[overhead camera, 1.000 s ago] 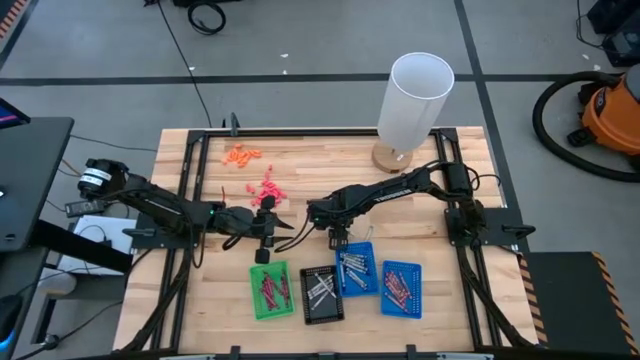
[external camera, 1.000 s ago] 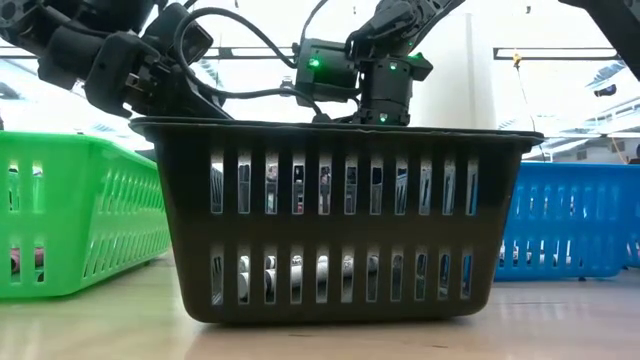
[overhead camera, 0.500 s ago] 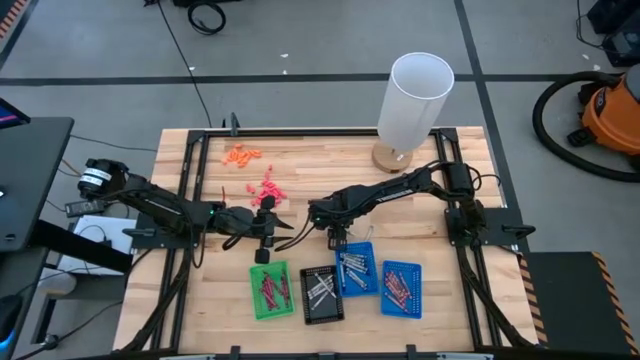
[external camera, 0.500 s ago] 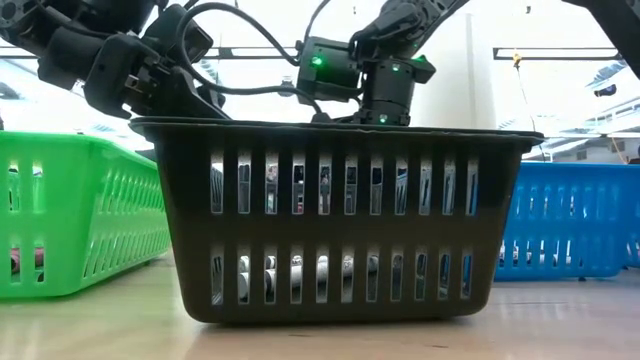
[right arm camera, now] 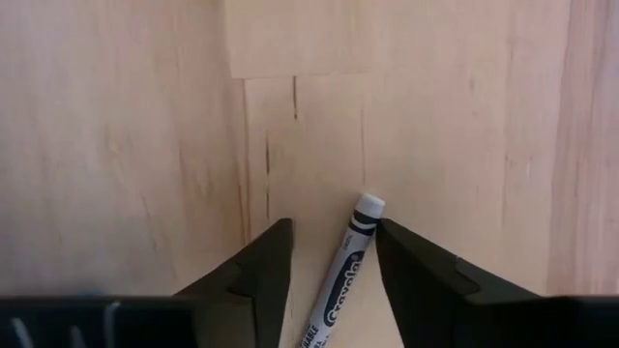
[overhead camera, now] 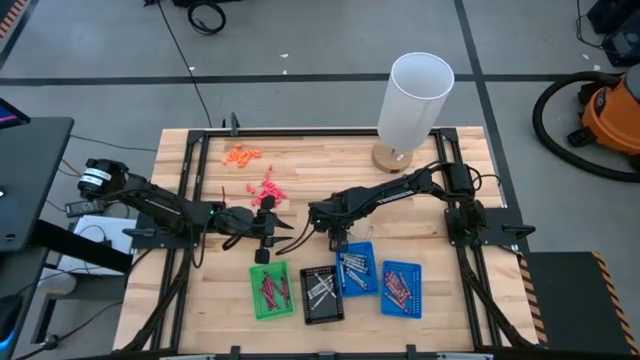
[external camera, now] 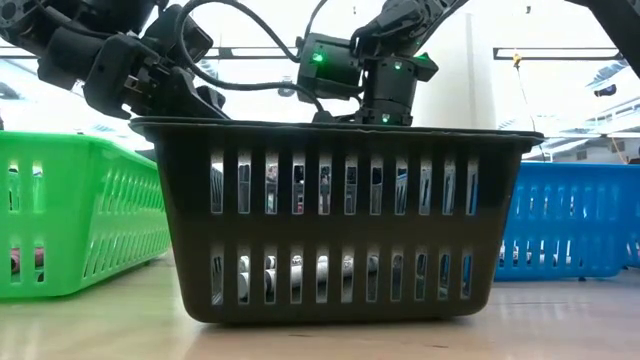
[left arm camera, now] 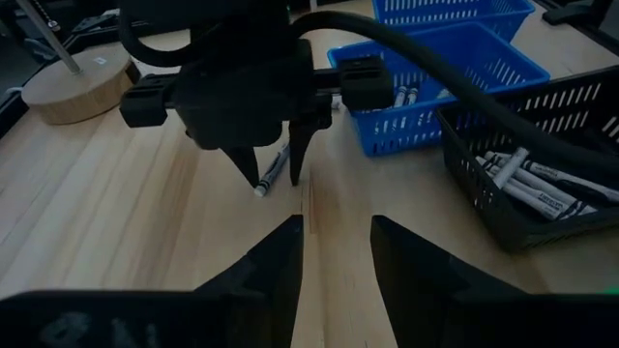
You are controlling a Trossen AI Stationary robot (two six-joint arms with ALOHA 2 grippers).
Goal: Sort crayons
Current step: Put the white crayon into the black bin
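A grey crayon with a black label (right arm camera: 346, 275) lies flat on the bare wood just beyond the blue tray (overhead camera: 345, 288). My right gripper (right arm camera: 331, 227) points down over it, open, with one finger on each side; the left wrist view shows the same crayon (left arm camera: 275, 170) between those fingertips. My left gripper (left arm camera: 337, 227) hovers open to its left (overhead camera: 268, 232), holding nothing. More crayons lie in the green tray (overhead camera: 256, 300), the black tray (overhead camera: 306, 305), the blue tray and a second blue tray (overhead camera: 416, 300). My right gripper comes from above with its fingers pointing down, one on either side of the crayon's upper half (right arm camera: 356, 242), which lies on the table. One finger (right arm camera: 411, 266) stands very close to it; whether it touches I cannot tell.
A tall white cylinder on a round wooden base (overhead camera: 415, 100) stands at the far right. Tiny orange bits (overhead camera: 241, 154) and pink-red bits (overhead camera: 268, 187) lie at the far left. The black tray (external camera: 340, 140) fills the low view's front.
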